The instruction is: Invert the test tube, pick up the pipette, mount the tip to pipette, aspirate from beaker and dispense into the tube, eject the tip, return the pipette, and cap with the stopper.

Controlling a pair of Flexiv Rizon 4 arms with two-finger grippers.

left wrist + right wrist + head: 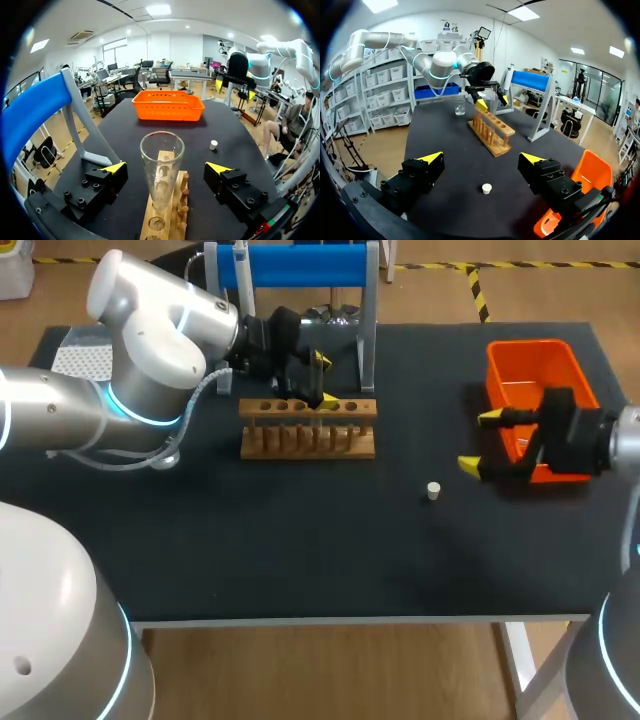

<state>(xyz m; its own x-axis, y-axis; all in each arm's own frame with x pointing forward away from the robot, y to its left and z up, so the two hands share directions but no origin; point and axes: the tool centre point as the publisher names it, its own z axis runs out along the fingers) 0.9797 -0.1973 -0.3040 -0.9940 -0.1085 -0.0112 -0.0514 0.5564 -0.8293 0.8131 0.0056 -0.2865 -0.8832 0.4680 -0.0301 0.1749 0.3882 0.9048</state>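
Over the wooden rack [308, 428] at the back-centre of the desk [300, 560], left pincer [166, 168] is spread wide. One yellow tip sits each side of the test tube [161, 172], with a visible gap on both sides, so no contact.

Tube: clear colourless glass, standing roughly upright in the rack near the middle, with a round rim at its upper end. No liquid visible inside. Can't tell exactly how its lower end is seated.

Rack: light wood, with a row of holes along the top board and a row of short pegs down one side. It lies crosswise on the black desk surface.

Right arm comes in from the right. Right pincer [478, 443] is also spread, with nothing between the tips, and hangs over the desk just beside the orange bin [535, 370].

Stopper [433, 491]: small, white, lying alone on the desk between rack and bin. It is ahead of the right pincer and apart from it.

Beaker [460, 106]: clear glass, on the desk past the rack's far end as the right wrist view sees it, near the left arm.

Blue-topped stand [290, 268] is on grey legs, right behind the rack.
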